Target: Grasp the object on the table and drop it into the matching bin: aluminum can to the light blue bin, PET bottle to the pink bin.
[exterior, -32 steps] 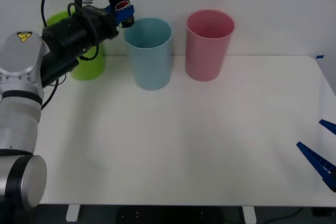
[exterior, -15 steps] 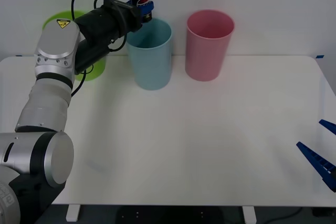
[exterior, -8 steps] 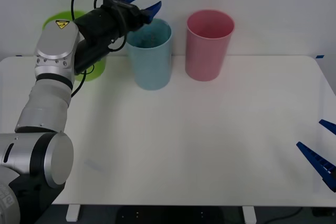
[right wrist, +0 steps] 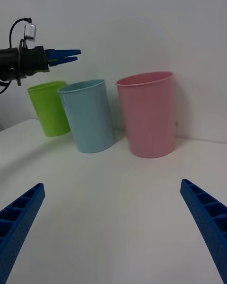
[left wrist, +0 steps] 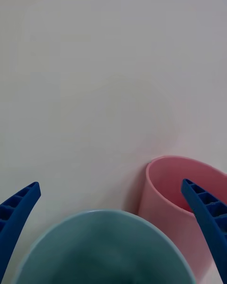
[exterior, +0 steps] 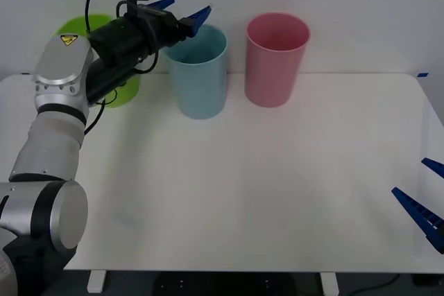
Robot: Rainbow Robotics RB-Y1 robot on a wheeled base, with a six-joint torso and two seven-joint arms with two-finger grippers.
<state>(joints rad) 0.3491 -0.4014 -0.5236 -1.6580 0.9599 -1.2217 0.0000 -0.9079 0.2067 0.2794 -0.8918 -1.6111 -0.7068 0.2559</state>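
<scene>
left end effector (exterior: 182, 10) spread open, empty, above light blue bin (exterior: 199, 71) rim; right end effector (exterior: 424, 207) open.

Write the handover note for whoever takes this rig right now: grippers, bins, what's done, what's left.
Left gripper: open, holding nothing, above the near-left rim of the light blue bin.
Right gripper: open, idle, high over the table at its right edge.
Bins: lime green bin, light blue, pink bin in a row at the back, all upright.
Done: no can on the table or in either gripper; the bin's inside is not visible to its bottom.
Left: draw the left arm back and confirm the can lies in the light blue bin.
</scene>
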